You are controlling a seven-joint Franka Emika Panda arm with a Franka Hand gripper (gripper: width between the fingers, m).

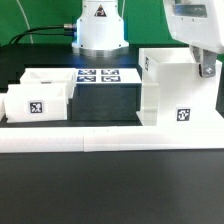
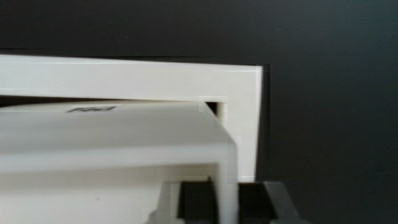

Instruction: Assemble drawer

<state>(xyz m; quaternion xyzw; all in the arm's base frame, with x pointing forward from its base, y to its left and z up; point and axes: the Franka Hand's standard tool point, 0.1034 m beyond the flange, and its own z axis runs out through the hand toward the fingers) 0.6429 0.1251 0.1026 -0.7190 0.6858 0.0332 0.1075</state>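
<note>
Gripper pinching the top of one shell wall.
In the wrist view I see both dark fingers pressed against a thin upright white wall, one on each side. The shell stands upright at the exterior view's right, just behind the border rail. The rear tray and front tray sit close together at the left. The marker board lies between them and the shell.
</note>
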